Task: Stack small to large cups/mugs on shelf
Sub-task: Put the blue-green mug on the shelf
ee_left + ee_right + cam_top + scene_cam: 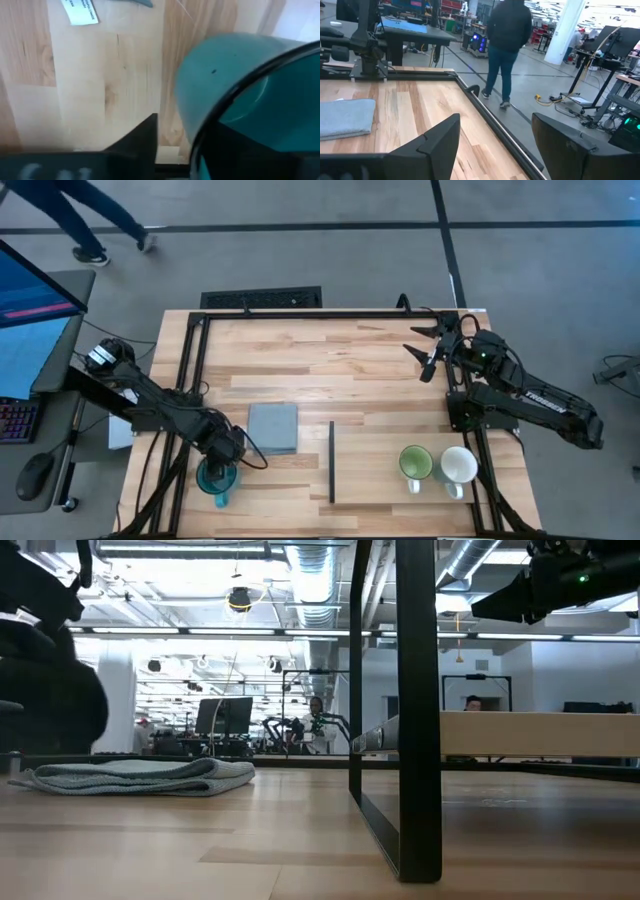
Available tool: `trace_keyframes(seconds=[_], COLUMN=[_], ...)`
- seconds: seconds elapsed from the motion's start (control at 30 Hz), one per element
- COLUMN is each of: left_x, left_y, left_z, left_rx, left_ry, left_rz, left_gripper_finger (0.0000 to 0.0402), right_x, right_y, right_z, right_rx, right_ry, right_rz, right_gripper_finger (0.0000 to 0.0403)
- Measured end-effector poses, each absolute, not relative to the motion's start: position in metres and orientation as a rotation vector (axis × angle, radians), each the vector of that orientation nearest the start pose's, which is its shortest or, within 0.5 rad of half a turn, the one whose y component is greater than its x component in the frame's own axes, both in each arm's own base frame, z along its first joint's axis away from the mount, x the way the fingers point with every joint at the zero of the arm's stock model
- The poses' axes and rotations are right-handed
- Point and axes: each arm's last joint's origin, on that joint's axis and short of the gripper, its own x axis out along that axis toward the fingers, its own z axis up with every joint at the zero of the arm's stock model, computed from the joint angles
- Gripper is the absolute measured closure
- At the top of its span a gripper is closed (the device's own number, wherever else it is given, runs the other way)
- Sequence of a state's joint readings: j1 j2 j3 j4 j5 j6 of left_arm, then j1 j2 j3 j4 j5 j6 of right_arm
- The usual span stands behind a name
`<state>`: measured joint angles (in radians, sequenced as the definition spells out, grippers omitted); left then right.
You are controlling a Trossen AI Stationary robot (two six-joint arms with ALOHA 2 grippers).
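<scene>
Three empty mugs on table

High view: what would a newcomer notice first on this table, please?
The left gripper is down at the teal mug near the table's front left corner, with one finger inside the rim, next to the grey cloth. The light green mug and white mug stand side by side at the front right. The right gripper hangs open over the back right, holding nothing.
</scene>
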<state>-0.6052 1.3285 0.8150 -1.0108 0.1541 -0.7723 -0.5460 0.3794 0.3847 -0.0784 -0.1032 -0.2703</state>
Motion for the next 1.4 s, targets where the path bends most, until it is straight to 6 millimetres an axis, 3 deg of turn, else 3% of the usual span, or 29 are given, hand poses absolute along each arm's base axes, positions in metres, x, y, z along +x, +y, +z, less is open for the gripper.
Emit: trace_keyframes(seconds=[0.23, 0.47, 0.73, 0.93, 1.13, 1.4], left_x=[0.166, 0.173, 0.194, 0.201, 0.199, 0.214], left_y=[-0.118, -0.11, -0.082, -0.062, -0.047, -0.018], left_z=[0.196, 0.197, 0.207, 0.251, 0.292, 0.35], left_rx=[-0.234, -0.251, -0.293, -0.238, -0.271, -0.165], left_ry=[1.606, 1.549, 1.354, 1.109, 0.984, 0.786], left_rz=[0.033, 0.121, 0.294, 0.383, 0.36, 0.322], left_gripper_finger=[0.0386, 0.0388, 0.039, 0.0392, 0.0392, 0.0392], right_x=[0.1, 0.1, 0.099, 0.1, 0.1, 0.1], right_y=[-0.057, -0.057, -0.057, -0.057, -0.057, -0.057], right_z=[0.254, 0.251, 0.244, 0.243, 0.243, 0.243], right_rx=[-0.238, -0.226, -0.202, -0.198, -0.198, -0.188], right_ry=[0.141, 0.177, 0.246, 0.254, 0.255, 0.253], right_rz=[-0.428, -0.423, -0.412, -0.411, -0.411, -0.412], right_gripper_finger=[0.0132, 0.0132, 0.0132, 0.0132, 0.0132, 0.0132])
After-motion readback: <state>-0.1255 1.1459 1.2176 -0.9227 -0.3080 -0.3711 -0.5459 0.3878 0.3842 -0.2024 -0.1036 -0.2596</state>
